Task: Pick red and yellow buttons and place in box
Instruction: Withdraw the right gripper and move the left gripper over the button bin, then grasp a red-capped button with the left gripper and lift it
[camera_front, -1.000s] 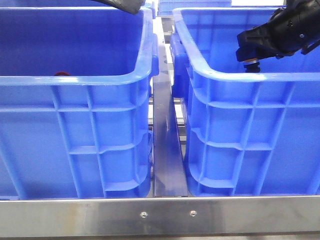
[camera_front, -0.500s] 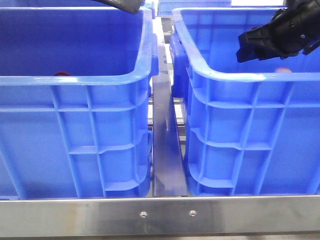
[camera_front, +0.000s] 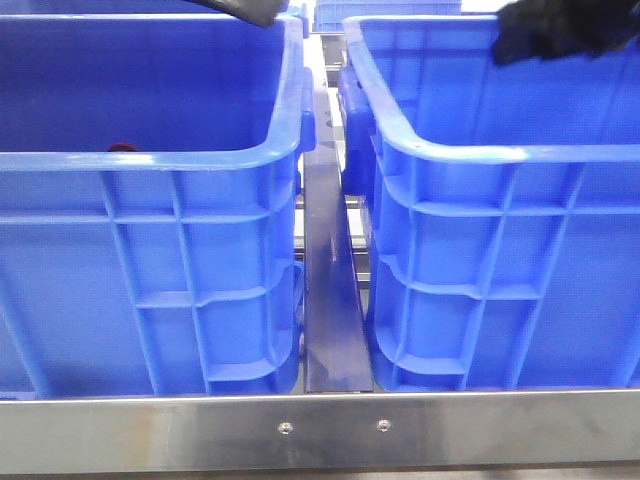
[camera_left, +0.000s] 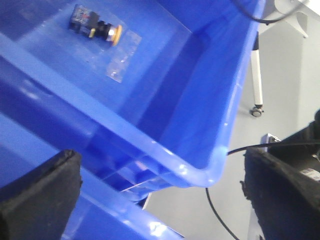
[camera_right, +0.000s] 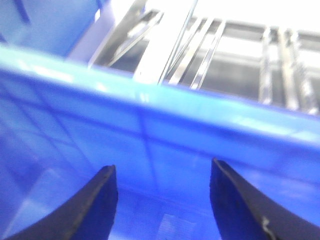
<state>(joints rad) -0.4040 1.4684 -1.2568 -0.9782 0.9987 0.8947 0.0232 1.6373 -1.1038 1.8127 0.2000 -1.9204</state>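
1. Buttons first: the yellow button (camera_left: 97, 29) — yellow cap on a black body — lay on its side on the floor of a blue crate (camera_left: 220, 150) in the left wrist view, just beside a scrap of clear plastic (camera_left: 122, 62); which of the two crates this was could not be told from that view.
2. A small dark red shape (camera_front: 123, 148) peeked over the near rim of the left crate (camera_front: 150, 160) in the front view, too little of it showing to call it the red button with certainty.
3. The right crate (camera_front: 500, 155) stood beside the left one, a metal rail (camera_front: 330, 280) running between them.
4. The left gripper (camera_left: 160, 200) hung above a crate rim with its fingers (camera_left: 42, 195) spread wide and nothing between them.
5. The right gripper (camera_right: 162, 205) was above the right crate, fingers (camera_right: 95, 205) parted and empty — in the front view it showed only as a dark blur (camera_front: 560, 30) at the upper edge.
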